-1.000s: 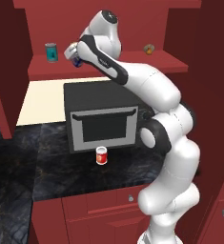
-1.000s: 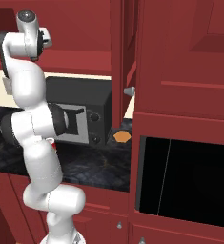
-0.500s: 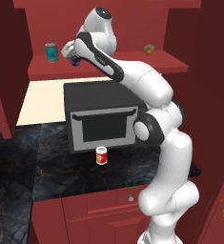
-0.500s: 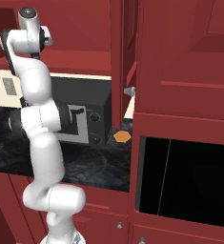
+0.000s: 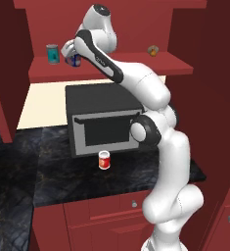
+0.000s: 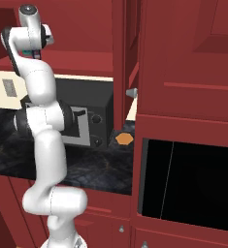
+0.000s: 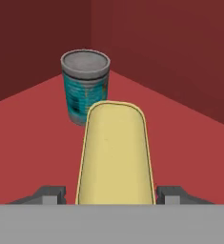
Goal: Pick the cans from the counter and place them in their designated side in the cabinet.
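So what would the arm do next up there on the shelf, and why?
Probably pull the gripper straight back. The blue can sits on the cabinet shelf beside the teal can, and the fingers stand apart from its sides, so it looks released. The red can waits on the counter.

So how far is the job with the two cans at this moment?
One can looks placed: the navy-blue can is up at the cabinet shelf, beside the teal can, with the pincer open around it. Left: the red can waits on the counter.
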### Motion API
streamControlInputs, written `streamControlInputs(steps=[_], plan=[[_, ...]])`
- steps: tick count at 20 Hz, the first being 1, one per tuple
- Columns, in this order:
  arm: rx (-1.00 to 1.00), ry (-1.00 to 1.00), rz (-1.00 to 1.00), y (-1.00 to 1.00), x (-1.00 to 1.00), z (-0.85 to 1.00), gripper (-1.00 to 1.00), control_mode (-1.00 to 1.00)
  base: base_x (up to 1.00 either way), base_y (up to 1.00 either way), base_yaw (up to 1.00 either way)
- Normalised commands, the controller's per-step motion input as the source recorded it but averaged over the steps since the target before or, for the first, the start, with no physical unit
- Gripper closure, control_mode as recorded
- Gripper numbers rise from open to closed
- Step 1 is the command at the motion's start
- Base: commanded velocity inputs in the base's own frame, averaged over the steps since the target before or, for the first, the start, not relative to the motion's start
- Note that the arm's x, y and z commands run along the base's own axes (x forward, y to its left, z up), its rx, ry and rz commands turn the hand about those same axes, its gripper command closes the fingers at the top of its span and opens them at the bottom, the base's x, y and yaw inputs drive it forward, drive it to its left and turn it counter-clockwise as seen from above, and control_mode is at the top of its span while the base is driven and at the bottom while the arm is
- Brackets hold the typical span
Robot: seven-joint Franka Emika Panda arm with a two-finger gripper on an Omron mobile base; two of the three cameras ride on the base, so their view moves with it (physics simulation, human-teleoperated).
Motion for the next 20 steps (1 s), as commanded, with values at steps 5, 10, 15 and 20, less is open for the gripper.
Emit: streamControlInputs(steps=[5,10,15,20], plan=[[0.0,-0.02,0.0,0.0,0.05,0.08,-1.0,-1.0,0.0,0.0,0.0],[0.0,-0.07,0.01,-0.06,-0.13,0.06,-1.0,-1.0,0.0,0.0,0.0],[0.0,-0.09,0.01,-0.1,-0.27,0.04,-1.0,-1.0,0.0,0.0,0.0],[0.0,-0.06,0.0,-0.21,-0.33,-0.01,-1.0,-1.0,0.0,0.0,0.0]])
